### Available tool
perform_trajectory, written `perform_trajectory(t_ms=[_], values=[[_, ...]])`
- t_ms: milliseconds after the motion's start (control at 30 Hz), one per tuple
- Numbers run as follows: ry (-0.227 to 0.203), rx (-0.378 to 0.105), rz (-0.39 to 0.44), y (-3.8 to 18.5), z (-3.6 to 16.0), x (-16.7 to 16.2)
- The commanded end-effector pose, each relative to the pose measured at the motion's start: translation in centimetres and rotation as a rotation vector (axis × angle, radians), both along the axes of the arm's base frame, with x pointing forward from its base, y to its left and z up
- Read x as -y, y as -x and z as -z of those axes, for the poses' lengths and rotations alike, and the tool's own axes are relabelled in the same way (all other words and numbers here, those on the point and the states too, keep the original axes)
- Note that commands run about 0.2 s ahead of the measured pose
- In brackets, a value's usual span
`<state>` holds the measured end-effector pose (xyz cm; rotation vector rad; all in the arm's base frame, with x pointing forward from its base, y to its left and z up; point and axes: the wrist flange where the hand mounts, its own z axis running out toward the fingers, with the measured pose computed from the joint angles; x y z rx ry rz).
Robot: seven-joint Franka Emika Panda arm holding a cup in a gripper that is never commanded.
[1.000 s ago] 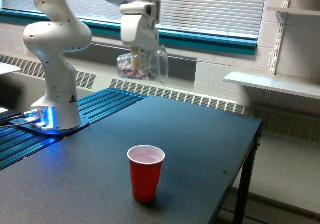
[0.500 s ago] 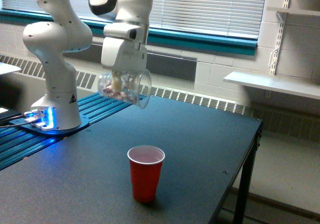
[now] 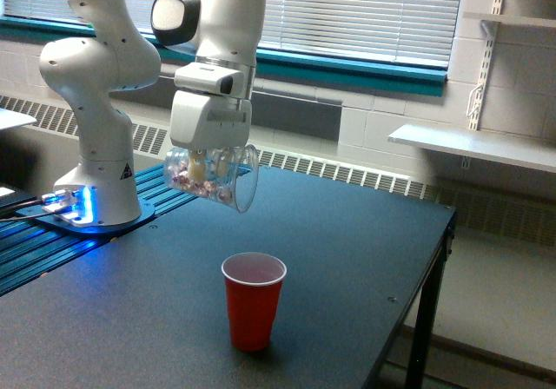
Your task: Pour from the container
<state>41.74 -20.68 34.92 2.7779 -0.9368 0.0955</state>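
My gripper (image 3: 207, 168) is shut on the container (image 3: 213, 179), a clear plastic cup lying almost on its side with its mouth toward the exterior view's right and slightly down. Small pinkish-white pieces rest in its lower part, near the closed end. It hangs in the air above the dark table (image 3: 347, 233). An opaque red cup (image 3: 253, 300) with a white inside stands upright on the table, below the container's mouth and a little to the exterior view's right. No pieces are seen falling.
The arm's white base (image 3: 95, 189) stands at the exterior view's left on a blue ribbed strip (image 3: 165, 181). The table's edge (image 3: 434, 267) runs along the exterior view's right. A wall shelf (image 3: 473, 144) and window blinds (image 3: 365, 16) lie behind.
The gripper with the container has come down and toward the exterior view's left, closer to the red cup. The container stays tipped on its side. The red cup has not moved.
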Motion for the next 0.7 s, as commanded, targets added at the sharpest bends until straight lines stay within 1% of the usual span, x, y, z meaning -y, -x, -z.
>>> perform_trajectory(t_ms=[33,200,333,467,633,700], values=[[0.004,-0.024,-0.082,-0.8,0.9,0.4],[0.037,-0.066,-0.143,-0.4,2.2,0.8],[0.064,-0.085,-0.176,-0.1,2.6,1.6],[0.089,-0.088,-0.181,0.1,2.7,2.5],[0.099,-0.079,-0.159,-0.1,2.6,3.6],[0.1,-0.067,-0.147,-0.3,2.5,3.9]])
